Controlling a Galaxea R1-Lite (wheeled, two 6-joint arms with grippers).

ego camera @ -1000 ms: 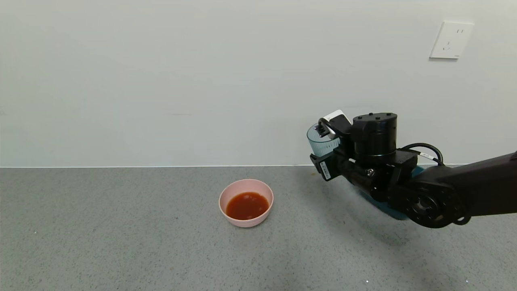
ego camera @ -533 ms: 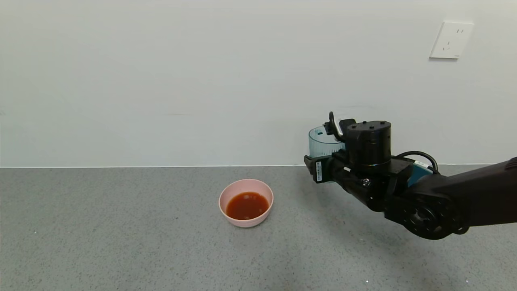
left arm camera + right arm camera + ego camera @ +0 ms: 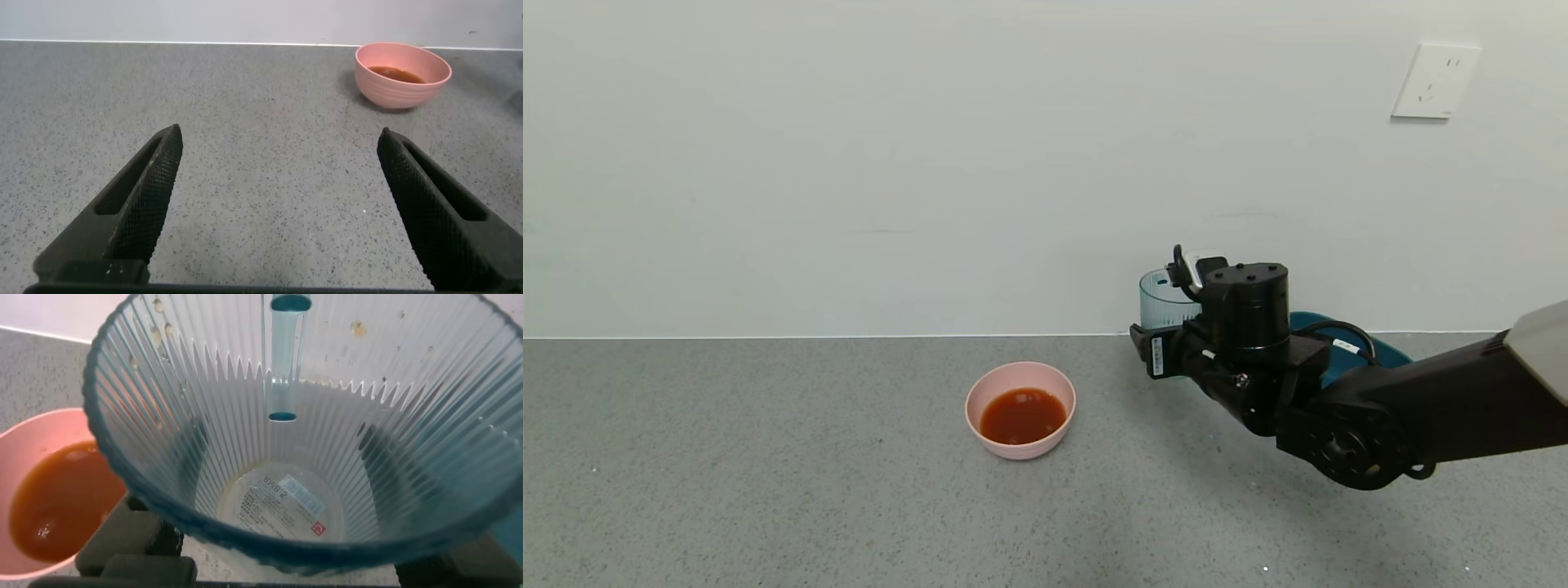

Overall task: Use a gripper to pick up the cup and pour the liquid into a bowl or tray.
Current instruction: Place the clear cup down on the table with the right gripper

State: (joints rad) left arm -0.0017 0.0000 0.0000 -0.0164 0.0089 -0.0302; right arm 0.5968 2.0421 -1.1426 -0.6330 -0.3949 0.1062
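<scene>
The pale pink bowl (image 3: 1020, 408) sits mid-table and holds the reddish-brown liquid (image 3: 1022, 415). My right gripper (image 3: 1176, 327) is shut on the translucent teal cup (image 3: 1166, 299), held upright above the table to the right of the bowl, near the wall. In the right wrist view the ribbed cup (image 3: 286, 457) fills the picture and looks empty, a label showing through its bottom; the bowl (image 3: 24, 457) with liquid (image 3: 57, 502) lies beside it. My left gripper (image 3: 278, 204) is open and empty over bare table, with the bowl (image 3: 402, 75) far off.
A dark teal tub (image 3: 1347, 347) stands behind my right arm near the wall. A white wall socket (image 3: 1436, 80) is at the upper right. The grey speckled table (image 3: 768, 457) stretches to the left and front of the bowl.
My right gripper has turned the cup from tilted to upright and moved down and slightly left. The teal tub behind the arm now shows a little more.
</scene>
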